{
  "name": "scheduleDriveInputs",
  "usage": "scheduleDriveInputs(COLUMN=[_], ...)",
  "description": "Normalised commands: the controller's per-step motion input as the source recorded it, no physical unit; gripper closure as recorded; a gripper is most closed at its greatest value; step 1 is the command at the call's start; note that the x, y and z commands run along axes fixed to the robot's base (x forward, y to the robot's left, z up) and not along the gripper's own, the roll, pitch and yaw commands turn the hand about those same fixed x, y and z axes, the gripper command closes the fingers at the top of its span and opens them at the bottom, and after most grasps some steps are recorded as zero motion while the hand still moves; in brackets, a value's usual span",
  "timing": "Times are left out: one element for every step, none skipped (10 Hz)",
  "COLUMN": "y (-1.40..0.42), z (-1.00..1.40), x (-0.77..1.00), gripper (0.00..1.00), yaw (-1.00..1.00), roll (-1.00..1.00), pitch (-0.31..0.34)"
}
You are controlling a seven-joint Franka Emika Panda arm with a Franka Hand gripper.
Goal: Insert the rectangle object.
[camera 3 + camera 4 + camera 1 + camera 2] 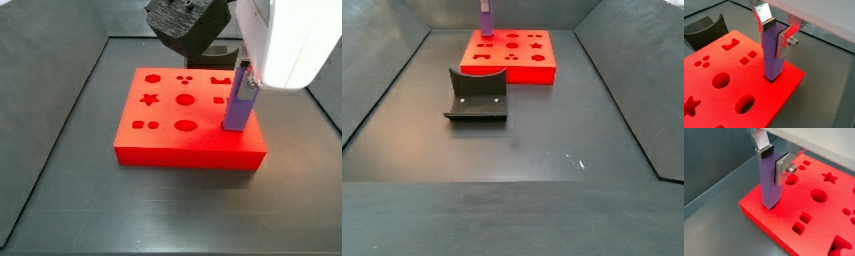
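In a wrist view the gripper [776, 31] clamps the top of the purple bar [773, 52], which stands upright with its lower end at or just into the red block [724, 85] near a corner; one finger [763, 16] presses the far face, the other sits by the screw side. Whether the tip is already in a slot I cannot tell. Best to keep the bar plumb and push straight down, slowly.

In the other wrist picture the gripper [776, 157] grips the bar [769, 180] the same way, its foot near the block's [811, 228] edge. A tilt here would jam it, so I would not let it lean.

In a side view the bar [241, 102] rises from the block's [187, 155] corner region under the white arm; a silver finger shows at the bar's top.

In the remaining side view the bar [485, 18] stands at the far corner of the block [529, 72], well apart from the dark curved holder [476, 95]. Release only once it is seated
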Motion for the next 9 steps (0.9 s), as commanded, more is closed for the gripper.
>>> scheduleDriveInputs(y=[0.0,0.0,0.0,-0.02,0.0,0.0,0.0,-0.02,-0.04], z=[-0.12,-0.15,-0.15,-0.23,-0.44,-0.63,-0.77,-0.77,-0.68], x=[0.0,-0.02,-0.03,0.04,0.13,0.22,0.22,0.21,0.29], gripper=[1.0,1.0,1.0,1.0,1.0,1.0,1.0,1.0,1.0], yaw=[0.16,0.16,0.15,0.11,0.01,0.0,-0.02,-0.01,0.0], roll=[0.0,0.0,0.0,-0.07,-0.05,-0.01,0.0,-0.01,0.0], pitch=[0.043,0.046,0.049,0.02,0.003,0.01,0.011,0.017,0.049])
